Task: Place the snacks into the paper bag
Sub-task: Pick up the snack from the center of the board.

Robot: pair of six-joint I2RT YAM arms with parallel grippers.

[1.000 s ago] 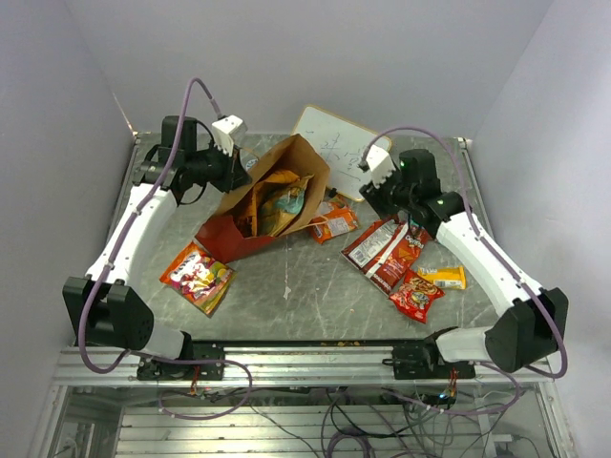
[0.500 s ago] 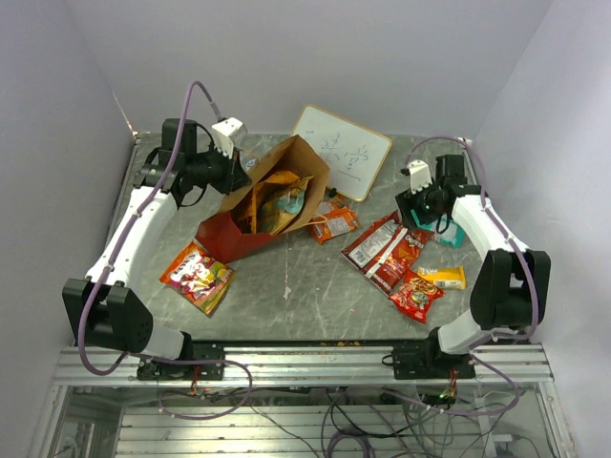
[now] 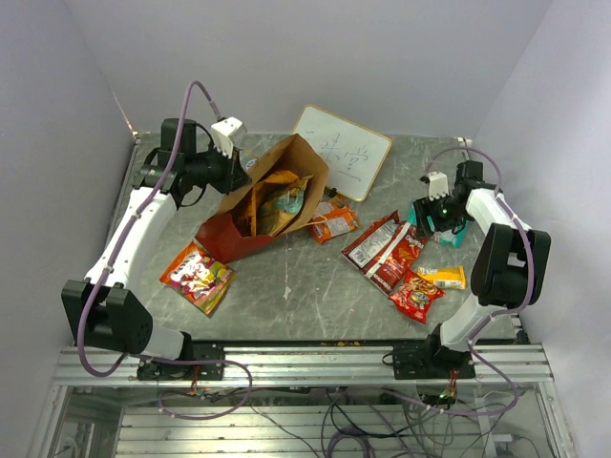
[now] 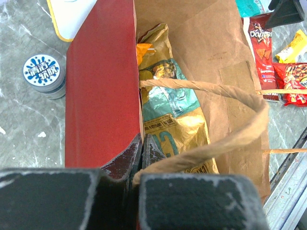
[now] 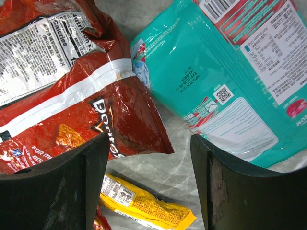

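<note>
Red paper bag lies tipped left of the tabletop's centre, toward the back, chip bags inside; red packets, teal pack and yellow bar lie toward the right edge.

Top external: high, behind the arm bases, tilted down over the whole table; paper bag left of centre.
Left wrist: pressed close at the paper bag's rim, looking into its mouth; beyond the bag's far side it catches the Doritos packet.
Right wrist: low over the table, well right of the bag, facing down on that Doritos packet and a teal packet.
All three views share both packets.
</note>
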